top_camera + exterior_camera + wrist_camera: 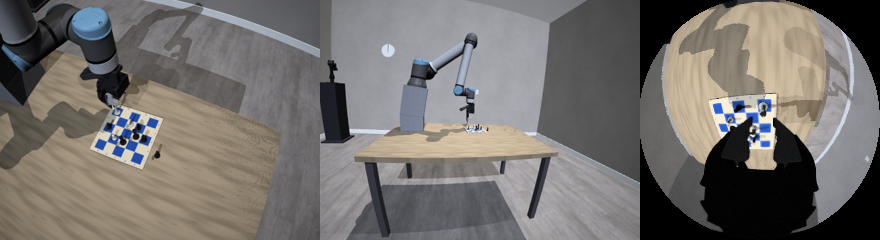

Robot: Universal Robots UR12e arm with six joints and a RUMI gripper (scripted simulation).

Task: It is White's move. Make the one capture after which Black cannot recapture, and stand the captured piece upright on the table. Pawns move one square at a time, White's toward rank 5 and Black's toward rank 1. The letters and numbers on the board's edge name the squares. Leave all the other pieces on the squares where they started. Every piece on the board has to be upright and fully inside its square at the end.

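The small blue-and-cream chessboard [127, 138] lies on the wooden table. It also shows in the exterior view [475, 129] and in the wrist view [747, 122]. A black piece [157, 154] stands upright on the table just off the board's right edge. My gripper [111, 102] hovers over the board's far left corner, just above a white piece [117, 111] standing on its square. The fingers are narrowly open with nothing between them. In the wrist view the gripper [759, 142] frames a piece far below. Two more white pieces [130, 124] [113, 137] and several black pieces [135, 134] stand on the board.
The arm's grey base block [413, 108] stands at the table's far left. The table edge [268, 180] runs down the right side. A black pedestal [334, 111] stands on the floor far to the left.
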